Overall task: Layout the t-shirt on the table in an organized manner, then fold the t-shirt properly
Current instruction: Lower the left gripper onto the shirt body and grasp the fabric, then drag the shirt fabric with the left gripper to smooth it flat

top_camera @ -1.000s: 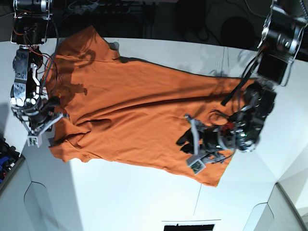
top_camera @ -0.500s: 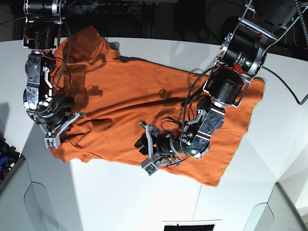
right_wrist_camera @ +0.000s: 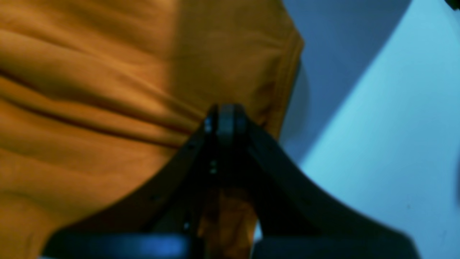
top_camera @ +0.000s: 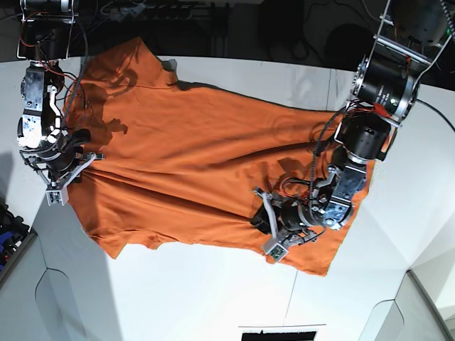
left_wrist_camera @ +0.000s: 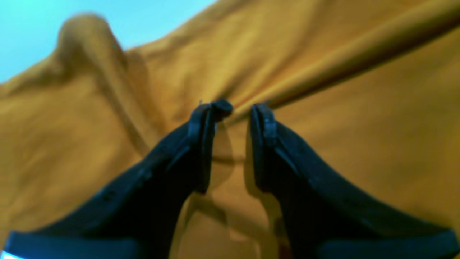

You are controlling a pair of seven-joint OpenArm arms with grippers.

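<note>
The orange t-shirt (top_camera: 192, 163) lies spread and wrinkled across the white table (top_camera: 178, 298), collar end at the left and hem at the right. My left gripper (top_camera: 274, 238) is low on the shirt near its lower right part. In the left wrist view the left gripper (left_wrist_camera: 240, 108) has its jaws part open just over the t-shirt (left_wrist_camera: 323, 72), and creases run out from the tips. My right gripper (top_camera: 60, 181) is at the shirt's left edge. In the right wrist view the right gripper (right_wrist_camera: 226, 115) is shut on the t-shirt (right_wrist_camera: 107, 90) beside its hem.
A dark bin with blue items (top_camera: 7, 238) sits at the left edge. A thin seam (top_camera: 293, 295) crosses the table (right_wrist_camera: 377, 126) near the front. A dark slot (top_camera: 277, 334) lies at the front edge. Cables and dark gear stand behind the table's back edge.
My left gripper swung left over the shirt, then came back right. My right gripper shifted right, then back left. The shirt's lower left corner now reaches further down the table.
</note>
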